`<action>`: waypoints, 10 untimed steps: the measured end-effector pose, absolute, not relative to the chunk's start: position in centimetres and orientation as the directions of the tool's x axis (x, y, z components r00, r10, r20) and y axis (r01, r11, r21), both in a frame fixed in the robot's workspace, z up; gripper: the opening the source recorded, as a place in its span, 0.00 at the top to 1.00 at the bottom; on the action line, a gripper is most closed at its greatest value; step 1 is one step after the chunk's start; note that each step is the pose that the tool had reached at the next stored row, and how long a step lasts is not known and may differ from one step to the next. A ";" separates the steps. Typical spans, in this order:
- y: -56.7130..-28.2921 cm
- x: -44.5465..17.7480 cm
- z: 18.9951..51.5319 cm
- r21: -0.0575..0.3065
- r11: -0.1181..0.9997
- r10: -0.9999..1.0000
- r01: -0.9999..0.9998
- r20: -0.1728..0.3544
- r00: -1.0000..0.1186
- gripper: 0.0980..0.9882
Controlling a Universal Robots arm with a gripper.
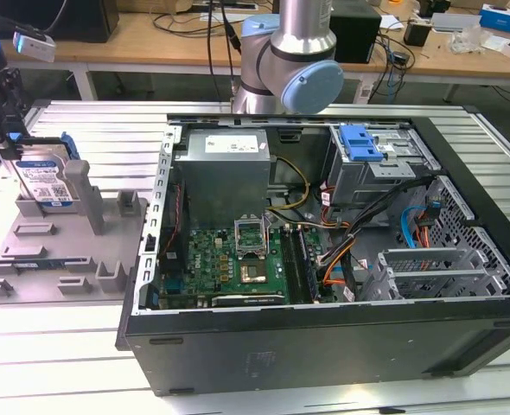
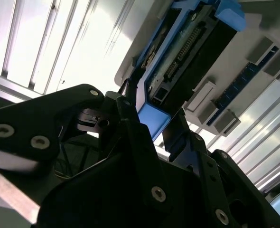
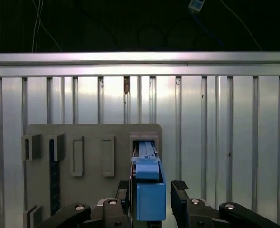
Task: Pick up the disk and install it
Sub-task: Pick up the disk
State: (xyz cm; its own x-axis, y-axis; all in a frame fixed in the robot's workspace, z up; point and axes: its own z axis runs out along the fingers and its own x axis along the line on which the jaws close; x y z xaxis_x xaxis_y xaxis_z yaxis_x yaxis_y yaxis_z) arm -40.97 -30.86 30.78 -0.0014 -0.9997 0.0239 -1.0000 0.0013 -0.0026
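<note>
At the exterior view's left, the disk (image 1: 46, 183) stands on edge in the grey tray (image 1: 73, 259), directly beneath the gripper (image 3: 152, 185), whose jaws are spread apart and straddle its blue top edge, one facing each flat side, apparently not yet clamped.

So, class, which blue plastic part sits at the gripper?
The blue plastic carrier framing the silver metal disk, upright in the grey tray; the ridged blue clip sits inside the black computer case.
</note>
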 end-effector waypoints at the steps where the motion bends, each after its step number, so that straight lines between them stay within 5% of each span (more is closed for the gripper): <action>1: -30.9 -41.0 30.7 -0.003 0.001 -1.000 -1.000 0.024 -0.001 0.57; 10: -30.9 -41.0 30.3 -0.003 0.000 -1.000 -1.000 0.024 0.000 0.57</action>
